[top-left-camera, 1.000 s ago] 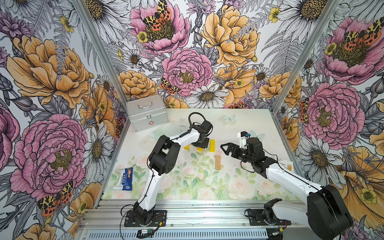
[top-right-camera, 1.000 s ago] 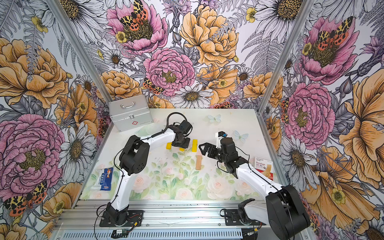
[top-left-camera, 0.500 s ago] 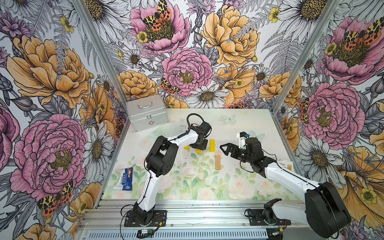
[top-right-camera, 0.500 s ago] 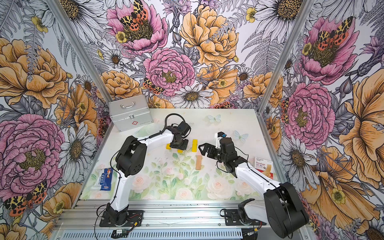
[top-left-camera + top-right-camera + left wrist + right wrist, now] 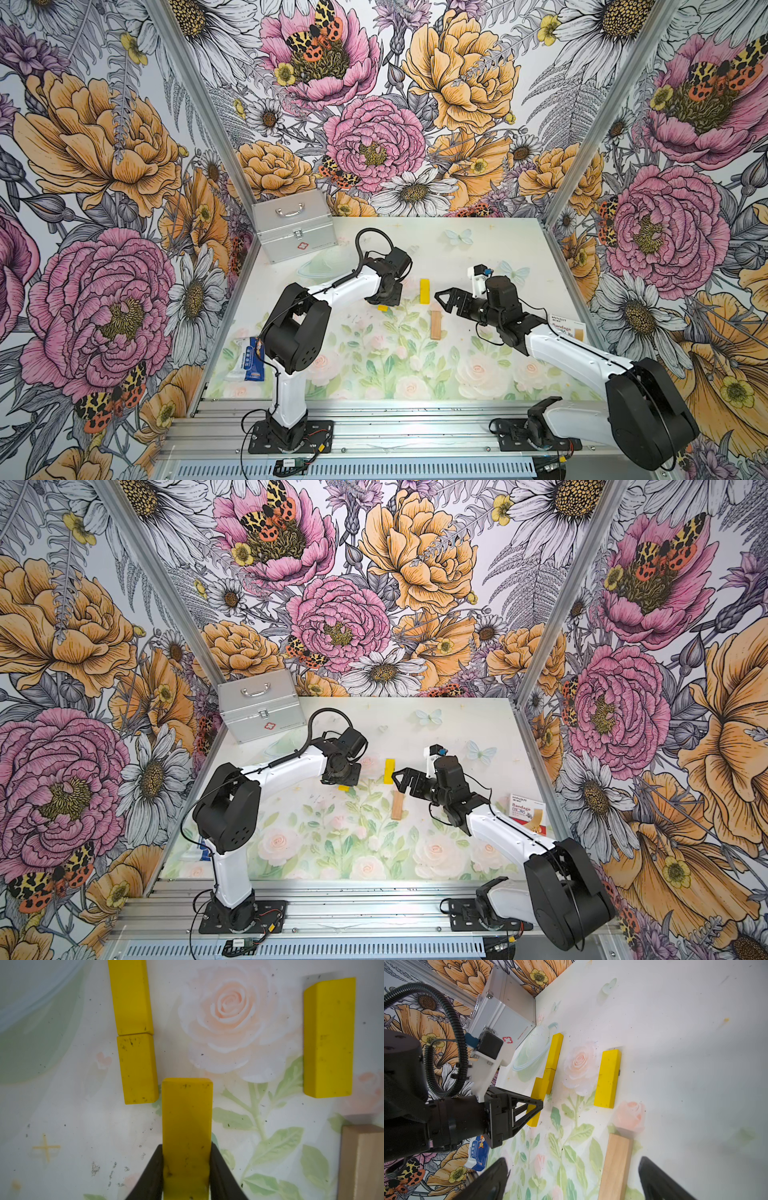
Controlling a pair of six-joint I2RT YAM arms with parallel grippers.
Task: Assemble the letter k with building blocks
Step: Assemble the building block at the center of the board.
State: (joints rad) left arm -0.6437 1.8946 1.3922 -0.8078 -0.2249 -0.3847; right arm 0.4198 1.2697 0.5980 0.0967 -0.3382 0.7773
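The left gripper [image 5: 187, 1145] has its jaws clamped on the sides of a yellow block [image 5: 187, 1113], low over the floral tabletop [image 5: 62, 1115]. The block's long axis runs parallel to the stem [image 5: 554, 1053], made of a shorter block [image 5: 138, 1068] and a longer block [image 5: 129, 995] set end to end. Its free end sits just beside the shorter block's near corner, offset sideways, possibly touching. The right gripper [image 5: 573, 1159], jaws spread wide, hovers farther off, near the tan wooden block [image 5: 616, 1165].
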